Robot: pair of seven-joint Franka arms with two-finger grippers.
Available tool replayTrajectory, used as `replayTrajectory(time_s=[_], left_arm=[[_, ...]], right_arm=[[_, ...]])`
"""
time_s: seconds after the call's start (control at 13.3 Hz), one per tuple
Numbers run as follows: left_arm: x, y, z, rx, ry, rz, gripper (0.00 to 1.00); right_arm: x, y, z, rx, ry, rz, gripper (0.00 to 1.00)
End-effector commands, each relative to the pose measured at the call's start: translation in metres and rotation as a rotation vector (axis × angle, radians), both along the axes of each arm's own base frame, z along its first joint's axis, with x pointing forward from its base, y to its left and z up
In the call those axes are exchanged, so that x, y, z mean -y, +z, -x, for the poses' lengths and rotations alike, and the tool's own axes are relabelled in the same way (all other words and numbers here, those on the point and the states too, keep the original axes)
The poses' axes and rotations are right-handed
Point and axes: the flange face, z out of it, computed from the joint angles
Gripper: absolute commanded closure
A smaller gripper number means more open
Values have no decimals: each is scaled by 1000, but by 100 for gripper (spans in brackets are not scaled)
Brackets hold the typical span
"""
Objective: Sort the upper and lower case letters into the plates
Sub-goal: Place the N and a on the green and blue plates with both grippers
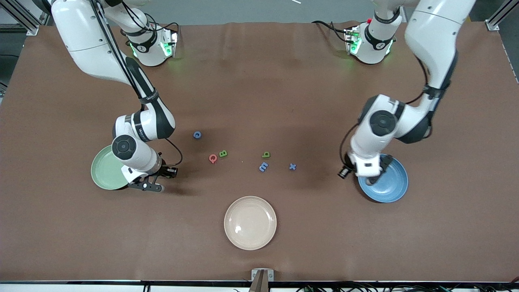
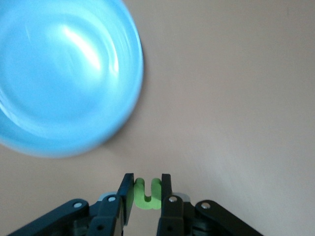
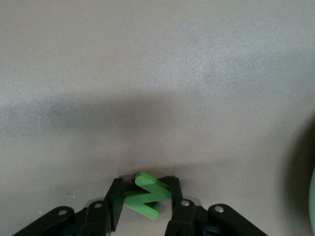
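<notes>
The light green plate (image 1: 104,172) lies toward the right arm's end of the table, and its rim shows in the right wrist view (image 3: 312,206). My right gripper (image 1: 148,186) is beside this plate, low over the table. In its wrist view the gripper (image 3: 145,183) is shut on a green zigzag letter (image 3: 147,197). The blue plate (image 1: 390,186) lies toward the left arm's end and also shows in the left wrist view (image 2: 64,73). My left gripper (image 1: 369,177) is at this plate's edge. In its wrist view the gripper (image 2: 147,184) is shut on a light green u letter (image 2: 147,197).
Several letters lie in the middle of the table: a blue one (image 1: 197,135), a red Q (image 1: 213,158), a green B (image 1: 223,153), a green one (image 1: 266,154), a blue one (image 1: 263,166) and a blue x (image 1: 292,166). A cream plate (image 1: 250,222) lies nearer the front camera.
</notes>
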Motion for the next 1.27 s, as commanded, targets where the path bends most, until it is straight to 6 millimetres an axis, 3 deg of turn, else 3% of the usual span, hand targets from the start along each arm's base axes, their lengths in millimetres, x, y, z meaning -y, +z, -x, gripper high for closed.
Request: replayTrajectory(time_s=[0.0, 0.15, 0.22, 0.3, 0.38, 0.45, 0.53, 0.67, 0.9, 1.05, 1.2], left_arm=[[-63, -6, -11, -21, -74, -35, 100], [-111, -23, -8, -61, -105, -45, 96], [-135, -29, -6, -76, -108, -47, 84], [-152, -38, -3, -94, -104, -44, 58], [-154, -42, -3, -101, -101, -42, 30], [-153, -41, -3, -99, -102, -43, 7], [-145, -38, -5, -91, -105, -42, 0], [-131, -27, -7, -71, -119, -36, 0], [-77, -4, -15, -43, -155, -2, 0], [-36, 6, -22, -45, -186, -3, 0], [4, 2, -29, -39, -197, 25, 0]], right_arm=[[0, 2, 7, -5, -12, 1, 74], [2, 13, 6, -11, -3, 2, 75], [6, 28, 5, -18, -4, 5, 75], [14, 49, 4, -28, 10, 6, 75], [28, 67, 4, -47, 40, 7, 75], [46, 83, 4, -54, 61, 5, 75], [69, 94, 6, -67, 85, 2, 75], [130, 105, 14, -68, 152, -9, 75], [227, 94, 24, -77, 247, -28, 75], [259, 84, 33, -75, 293, -32, 75], [281, 55, 47, -72, 292, -35, 74]])
